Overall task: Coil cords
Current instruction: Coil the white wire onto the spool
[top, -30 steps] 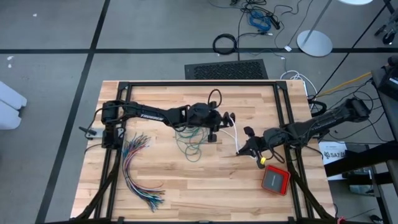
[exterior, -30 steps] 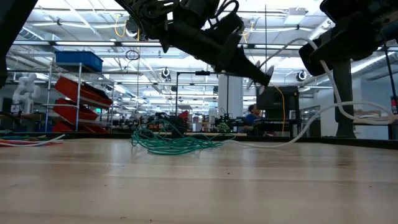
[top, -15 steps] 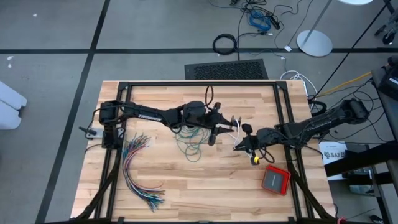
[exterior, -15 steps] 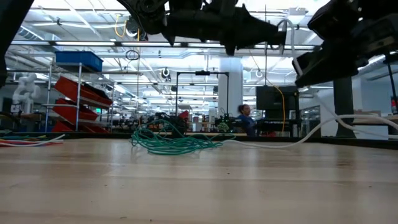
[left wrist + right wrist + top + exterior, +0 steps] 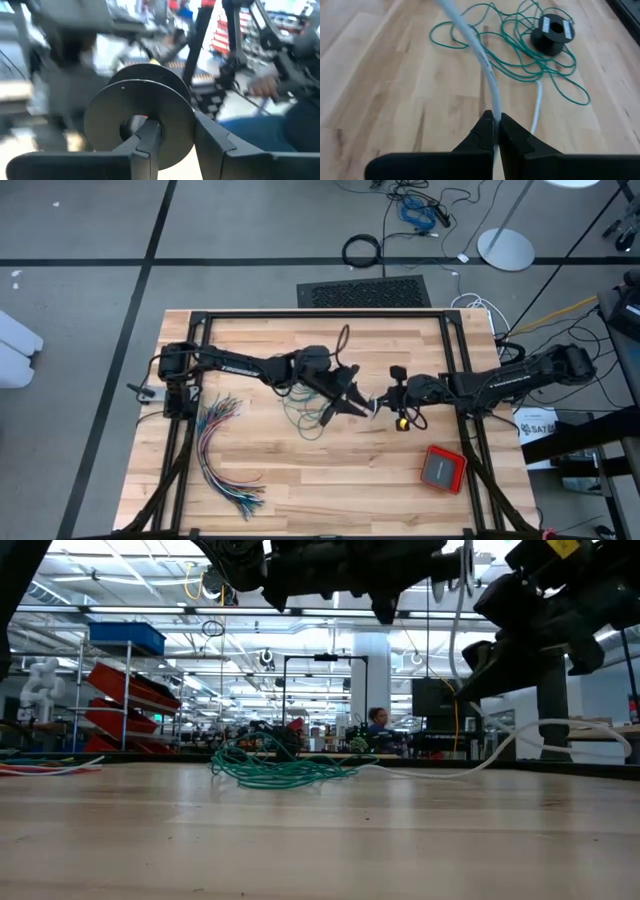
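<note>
My left claw (image 5: pixel 352 401) hangs mid-table, closed on a black spool (image 5: pixel 141 120) above the loose green cord (image 5: pixel 305 416) — which lies on the table (image 5: pixel 300 490). Just right, my right claw (image 5: pixel 494 131) pinches the white cord (image 5: pixel 485 70) tight.

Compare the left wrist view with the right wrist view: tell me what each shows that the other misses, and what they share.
Only the left wrist view shows the left gripper holding a black spool by its flange, with the room blurred behind it.

Only the right wrist view shows the teal-green cord tangled loose on the table, a second black spool lying in it, and the right gripper shut on a white cord.

Both show their own gripper's dark fingers gripping something.
</note>
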Motion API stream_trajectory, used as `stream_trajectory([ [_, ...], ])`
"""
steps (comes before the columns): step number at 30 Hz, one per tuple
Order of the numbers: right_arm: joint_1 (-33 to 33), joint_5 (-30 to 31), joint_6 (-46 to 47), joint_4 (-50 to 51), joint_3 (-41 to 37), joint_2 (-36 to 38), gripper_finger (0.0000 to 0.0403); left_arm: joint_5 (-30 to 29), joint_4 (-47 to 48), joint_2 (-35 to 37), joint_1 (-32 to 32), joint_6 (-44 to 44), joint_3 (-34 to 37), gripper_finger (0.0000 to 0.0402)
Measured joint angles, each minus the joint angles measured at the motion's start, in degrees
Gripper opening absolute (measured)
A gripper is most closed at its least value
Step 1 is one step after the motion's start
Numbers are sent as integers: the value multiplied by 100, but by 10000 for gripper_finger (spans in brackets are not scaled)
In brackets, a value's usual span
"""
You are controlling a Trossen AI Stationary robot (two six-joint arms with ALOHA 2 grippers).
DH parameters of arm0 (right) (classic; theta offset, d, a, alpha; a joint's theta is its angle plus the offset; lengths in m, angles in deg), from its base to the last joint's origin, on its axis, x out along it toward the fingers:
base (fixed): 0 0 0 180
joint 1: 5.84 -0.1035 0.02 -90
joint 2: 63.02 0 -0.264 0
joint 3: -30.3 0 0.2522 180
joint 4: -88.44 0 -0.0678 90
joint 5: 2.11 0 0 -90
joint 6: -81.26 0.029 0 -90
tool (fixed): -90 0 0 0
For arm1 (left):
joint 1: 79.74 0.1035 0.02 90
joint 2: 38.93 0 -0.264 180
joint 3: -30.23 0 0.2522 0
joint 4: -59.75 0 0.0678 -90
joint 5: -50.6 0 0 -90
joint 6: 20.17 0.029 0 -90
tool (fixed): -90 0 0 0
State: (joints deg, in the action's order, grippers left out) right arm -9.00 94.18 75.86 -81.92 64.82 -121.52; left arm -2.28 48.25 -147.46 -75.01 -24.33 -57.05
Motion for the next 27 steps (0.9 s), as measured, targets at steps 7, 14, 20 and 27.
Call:
stream_trajectory([
  [7, 310, -30, -117, -8, 0, 11, 0, 33, 1593, 0, 0, 422, 0, 94],
  [14, 579, -59, -132, -157, 53, 15, 0, -220, 2266, 2, 4, 790, -1, 94],
  [20, 581, -40, -286, -14, 515, 17, 0, -656, 2749, 2, 51, 1109, -7, 94],
  [27, 331, -10, -286, 516, 1049, 17, 0, -2400, 2810, 13, 143, 1090, -9, 94],
])
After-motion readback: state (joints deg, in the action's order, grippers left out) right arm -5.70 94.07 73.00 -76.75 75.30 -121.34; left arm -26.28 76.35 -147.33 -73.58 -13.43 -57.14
